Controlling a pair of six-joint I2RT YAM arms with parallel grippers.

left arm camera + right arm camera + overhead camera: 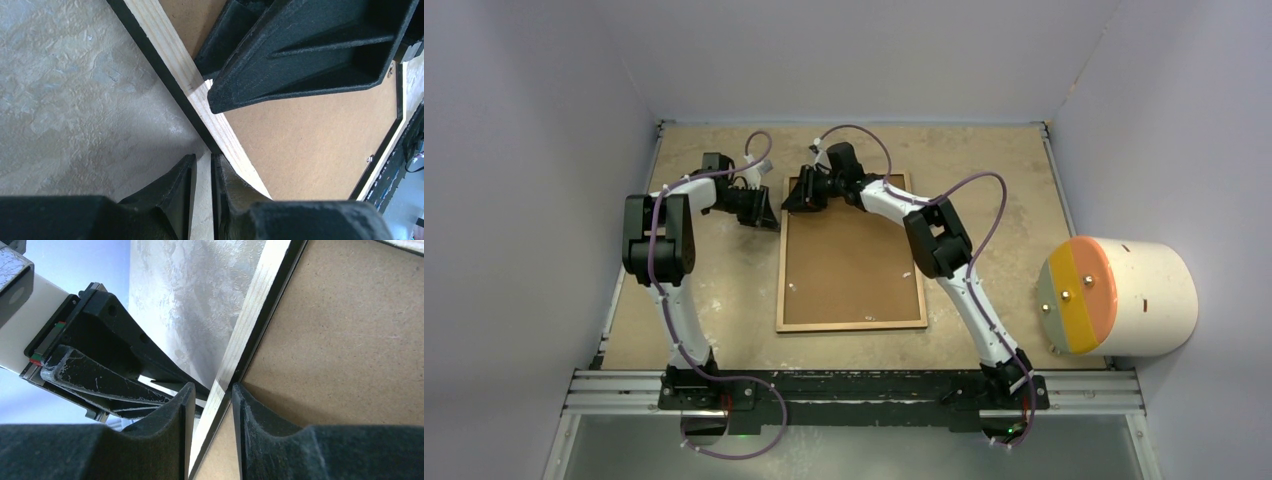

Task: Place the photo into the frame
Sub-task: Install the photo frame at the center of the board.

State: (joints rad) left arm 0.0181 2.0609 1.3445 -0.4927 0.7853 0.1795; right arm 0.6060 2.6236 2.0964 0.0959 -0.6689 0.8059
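Observation:
The frame (852, 325) lies back side up on the table, its light wood rim around a brown backing board (852, 260). Both grippers meet at its far left corner. My left gripper (769, 212) is part shut just outside the rim of the left side, and only bare table shows between its jaws (204, 172). My right gripper (796, 195) is shut on the left rim, one finger outside and one on the board side (213, 395). Its fingers (300, 55) loom over the corner in the left wrist view. The photo is not in view.
A white cylinder (1124, 295) with a yellow, orange and grey face lies at the table's right edge. Walls close the table on three sides. A metal rail (854, 390) with the arm bases runs along the near edge.

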